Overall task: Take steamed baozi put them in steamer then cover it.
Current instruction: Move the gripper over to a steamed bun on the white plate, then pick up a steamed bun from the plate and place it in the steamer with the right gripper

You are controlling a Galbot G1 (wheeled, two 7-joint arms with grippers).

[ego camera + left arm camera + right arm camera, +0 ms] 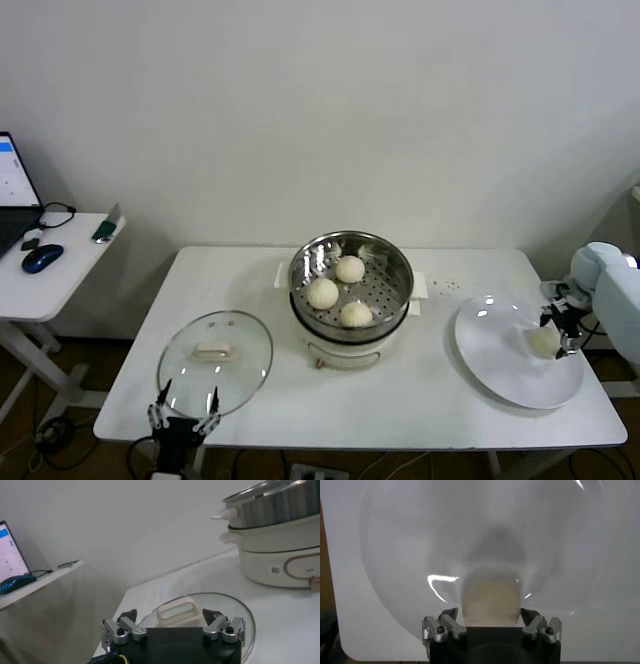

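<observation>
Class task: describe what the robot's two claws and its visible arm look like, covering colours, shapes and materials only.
Both the left claw and the right claw have a black body with silver metal finger links fastened by dark bolts and tipped with black pads. The right arm has a smooth pale blue-white casing.

The head view looks forward and down from above over the whole white table; the left wrist view sits low at the table's near edge, facing across the glass lid toward the steamer, both shared with the head view. The right wrist view looks closely down on the white plate, also seen from the head.
</observation>
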